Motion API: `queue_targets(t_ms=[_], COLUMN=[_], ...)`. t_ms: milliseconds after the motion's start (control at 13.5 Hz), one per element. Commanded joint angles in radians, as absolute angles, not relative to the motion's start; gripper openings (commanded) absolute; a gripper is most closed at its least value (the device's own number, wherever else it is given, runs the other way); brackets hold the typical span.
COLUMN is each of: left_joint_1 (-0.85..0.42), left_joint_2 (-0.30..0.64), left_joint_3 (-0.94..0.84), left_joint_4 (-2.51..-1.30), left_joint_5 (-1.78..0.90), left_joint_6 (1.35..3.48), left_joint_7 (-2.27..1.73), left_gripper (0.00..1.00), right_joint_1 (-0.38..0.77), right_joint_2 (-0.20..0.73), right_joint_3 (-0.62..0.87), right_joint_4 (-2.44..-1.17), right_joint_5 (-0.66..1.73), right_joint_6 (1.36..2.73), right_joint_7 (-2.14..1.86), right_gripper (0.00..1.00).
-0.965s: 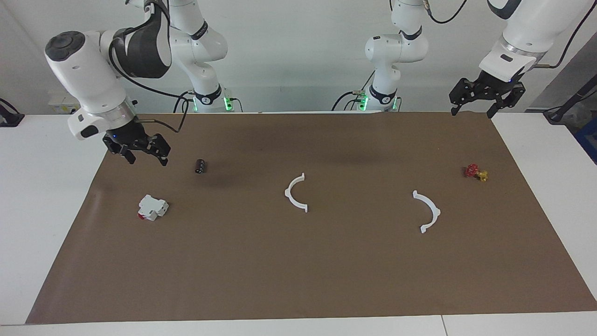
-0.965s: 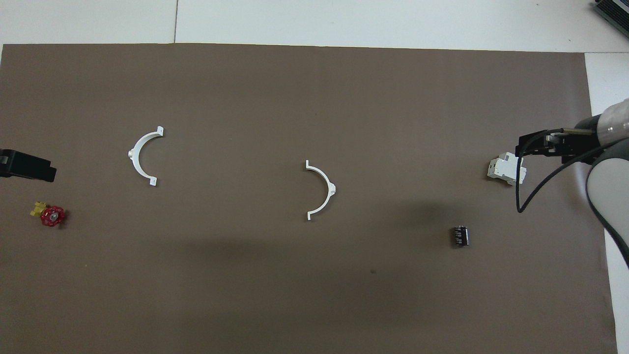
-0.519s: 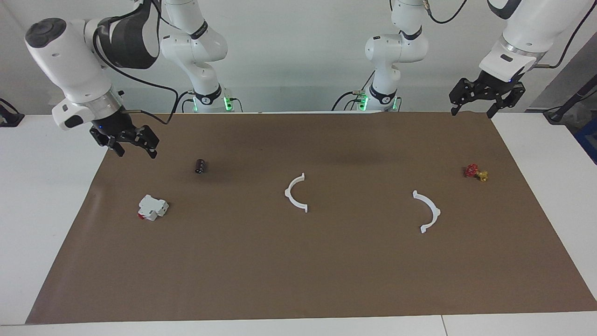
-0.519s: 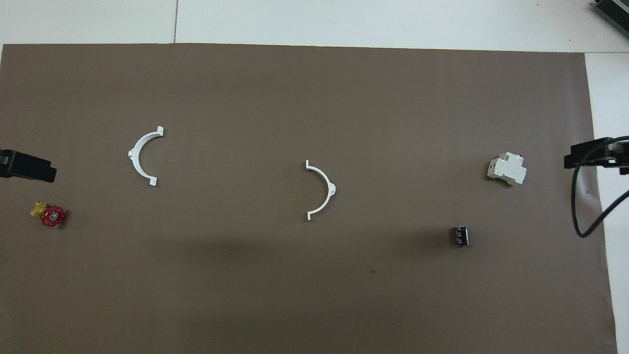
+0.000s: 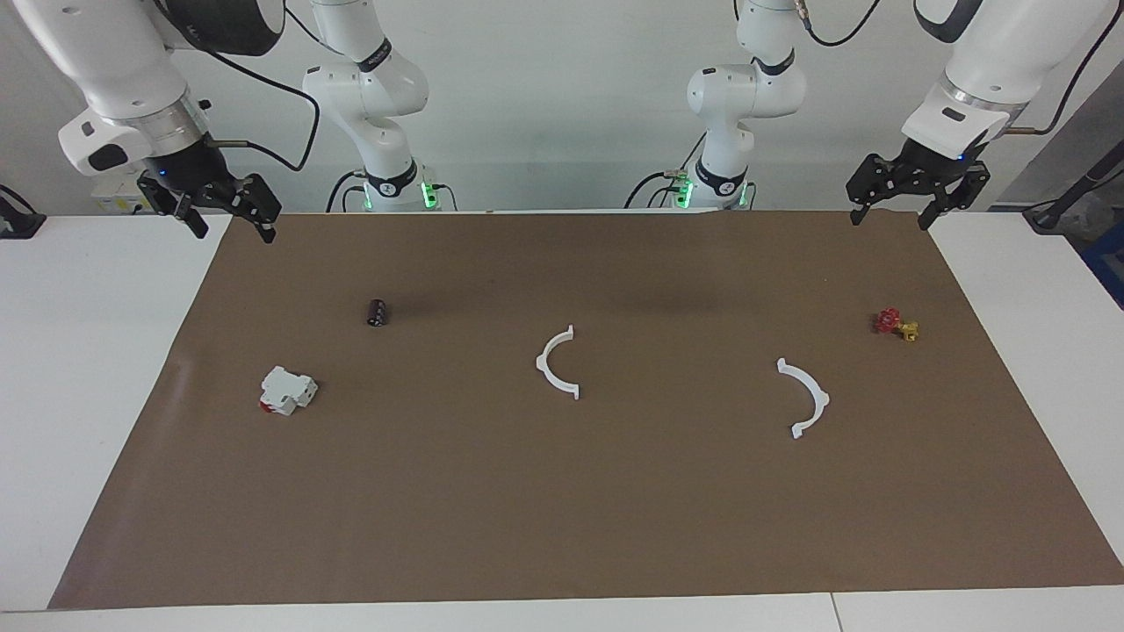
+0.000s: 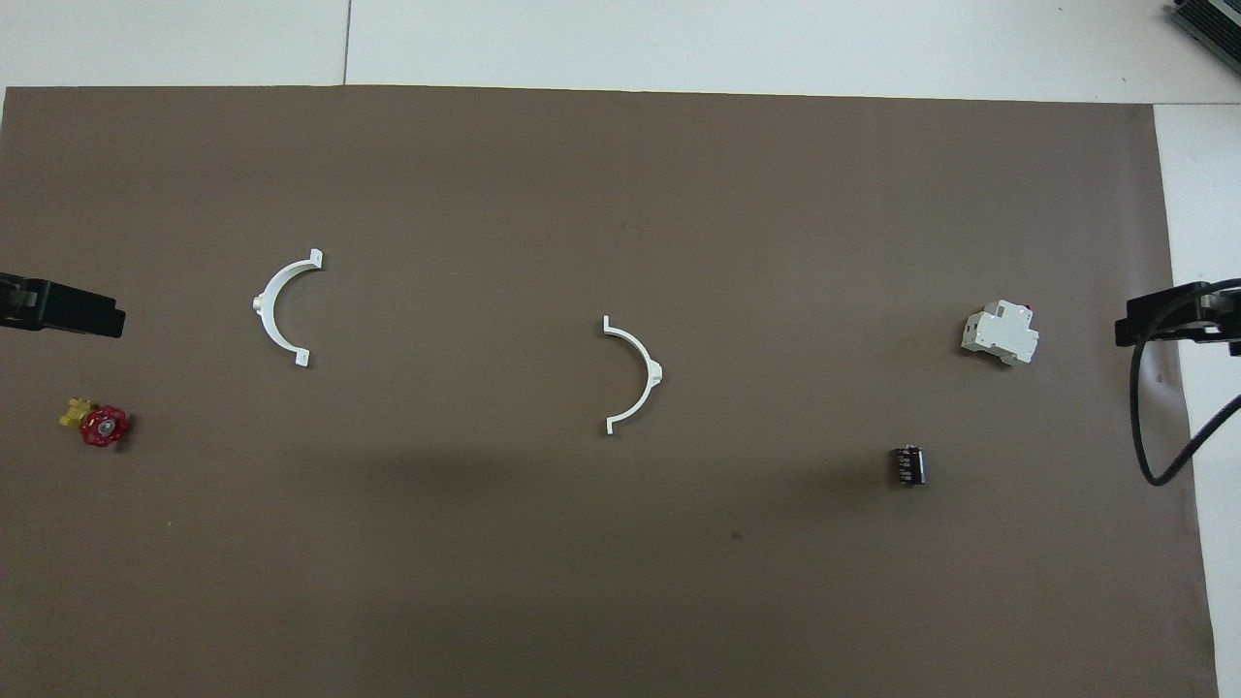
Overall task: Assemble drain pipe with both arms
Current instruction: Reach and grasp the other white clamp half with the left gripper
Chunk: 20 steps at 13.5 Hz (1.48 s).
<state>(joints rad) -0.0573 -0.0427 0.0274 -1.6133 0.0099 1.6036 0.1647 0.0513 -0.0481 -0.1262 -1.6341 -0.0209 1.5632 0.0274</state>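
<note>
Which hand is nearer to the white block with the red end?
The right hand, raised over the mat's edge at the white block's end. The left hand hangs over the mat's other end, above the red valve.

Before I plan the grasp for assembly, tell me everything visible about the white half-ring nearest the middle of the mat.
The middle half-ring is a thin white arc, plastic by its look, with a small tab at each end and a small nub at mid-curve. It lies flat on the brown mat, its open side facing the other half-ring toward the left arm's end. Nothing touches it.
</note>
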Motion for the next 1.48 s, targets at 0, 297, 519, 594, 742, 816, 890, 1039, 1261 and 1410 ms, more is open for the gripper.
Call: queue_targets(t_ms=[0, 297, 519, 594, 742, 816, 890, 1039, 1261, 1410], left_joint_1=[-0.049, -0.049, -0.048, -0.041, -0.029, -0.029, -0.029, -0.028, -0.028, -0.029], left_joint_2=[-0.058, 0.015, 0.104, 0.110, 0.139, 0.165, 0.191, 0.231, 0.303, 0.337], left_joint_3=[0.025, 0.025, 0.025, 0.025, 0.025, 0.025, 0.025, 0.025, 0.023, 0.023], left_joint_4=[-1.724, -1.789, -1.833, -1.880, -1.936, -1.934, -1.934, -1.950, -1.956, -1.959], left_joint_5=[-0.002, -0.008, -0.044, -0.054, -0.071, -0.072, -0.072, -0.072, -0.072, -0.075], left_joint_6=[1.736, 1.879, 2.023, 2.102, 2.209, 2.230, 2.253, 2.299, 2.379, 2.434], left_joint_7=[0.167, 0.170, 0.170, 0.172, 0.172, 0.173, 0.175, 0.178, 0.179, 0.179], left_gripper=[1.00, 1.00, 1.00, 1.00, 1.00, 1.00, 1.00, 1.00, 1.00, 1.00], right_joint_1=[0.075, 0.074, 0.071, 0.069, 0.074, 0.074, 0.074, 0.072, 0.074, 0.072], right_joint_2=[-0.043, -0.044, -0.049, -0.051, -0.055, -0.058, -0.060, -0.060, -0.060, -0.060], right_joint_3=[-0.120, -0.123, -0.124, -0.124, -0.123, -0.123, -0.123, -0.123, -0.123, -0.123], right_joint_4=[-1.609, -1.595, -1.603, -1.603, -1.603, -1.606, -1.606, -1.606, -1.606, -1.606], right_joint_5=[-0.048, -0.031, -0.029, -0.029, -0.028, -0.028, -0.028, -0.028, -0.028, -0.028], right_joint_6=[1.536, 1.514, 1.522, 1.522, 1.523, 1.522, 1.522, 1.522, 1.522, 1.522], right_joint_7=[0.025, 0.032, 0.029, 0.028, 0.029, 0.025, 0.025, 0.025, 0.025, 0.025], right_gripper=[1.00, 1.00, 1.00, 1.00, 1.00, 1.00, 1.00, 1.00, 1.00, 1.00])
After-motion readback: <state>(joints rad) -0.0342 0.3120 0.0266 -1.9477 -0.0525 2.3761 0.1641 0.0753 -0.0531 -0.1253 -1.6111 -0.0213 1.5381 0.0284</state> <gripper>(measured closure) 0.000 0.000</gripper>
